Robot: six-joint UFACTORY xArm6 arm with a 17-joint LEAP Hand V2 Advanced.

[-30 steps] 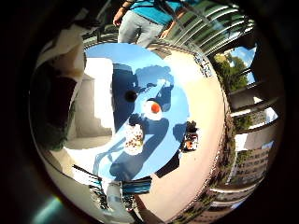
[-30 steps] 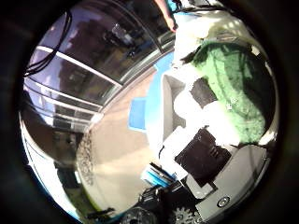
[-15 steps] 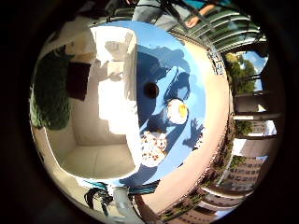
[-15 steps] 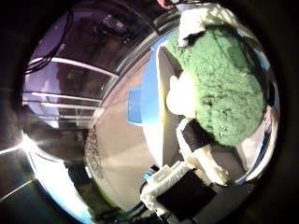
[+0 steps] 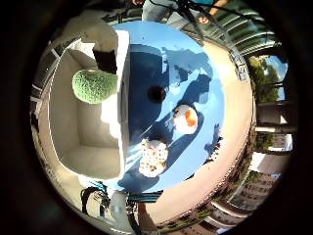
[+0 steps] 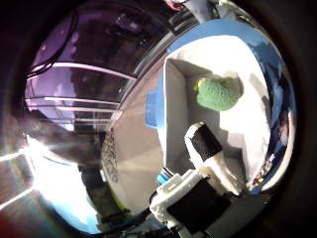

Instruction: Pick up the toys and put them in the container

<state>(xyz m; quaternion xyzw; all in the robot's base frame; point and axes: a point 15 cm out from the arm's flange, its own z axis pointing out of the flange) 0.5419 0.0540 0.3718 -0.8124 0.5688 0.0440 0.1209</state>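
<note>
A green knitted toy lies inside the white container, apart from my hand. My hand hovers above the container with nothing in it, one black-tipped finger reaching out straight over the container's floor. On the round blue table beside the container lie two more toys: a white and orange one and a white speckled one.
The table has a dark hole in its middle, near the container's wall. A tan paved floor surrounds the table. A railing and buildings stand beyond it.
The green toy, close against my palm and filling the thumb side view before, now lies loose in the container. My fingers have let it go and the hand is farther from it.
</note>
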